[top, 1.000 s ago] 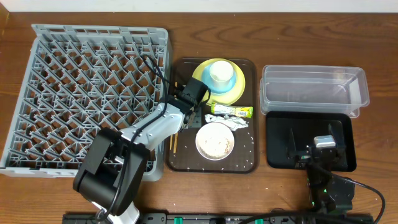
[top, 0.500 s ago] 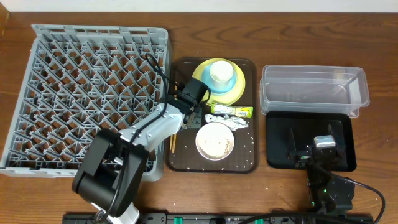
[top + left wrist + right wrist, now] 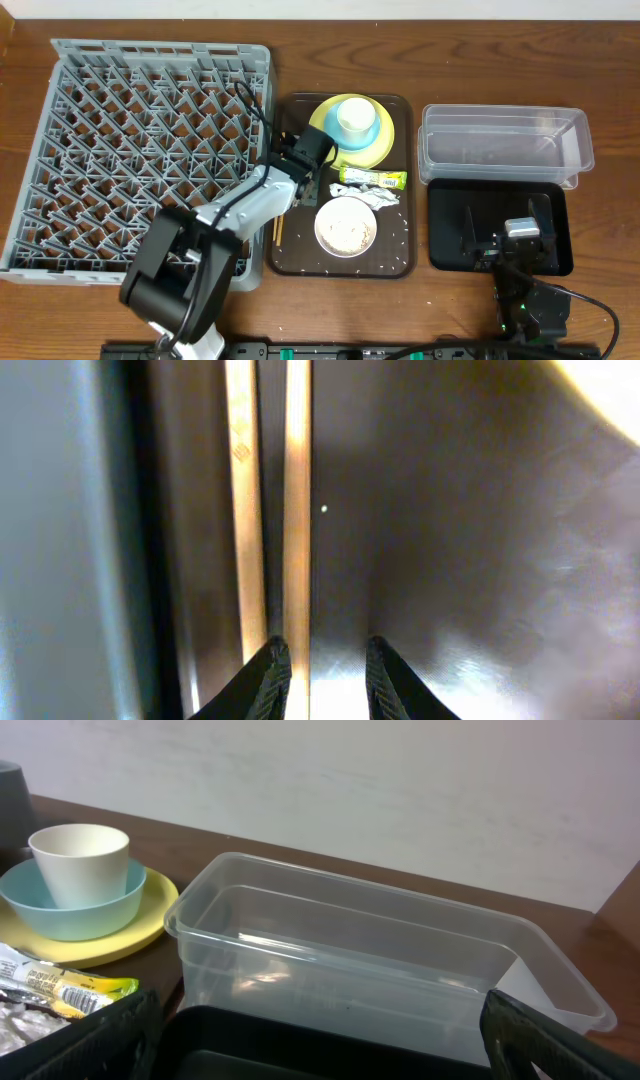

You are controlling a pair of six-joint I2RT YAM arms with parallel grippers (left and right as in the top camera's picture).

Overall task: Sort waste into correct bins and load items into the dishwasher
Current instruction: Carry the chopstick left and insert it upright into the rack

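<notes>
Jaws: left gripper narrowly apart astride one of the chopsticks, unclamped; right gripper wide, empty | chopsticks at brown tray 9 o'clock edge | left arm still moving slowly, pickup pending

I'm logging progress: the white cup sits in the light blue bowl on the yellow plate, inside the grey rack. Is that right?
Not quite. The white cup does sit in the light blue bowl on the yellow plate, but the stack stands on the brown tray, not inside the grey rack. The overhead view shows it.
</notes>
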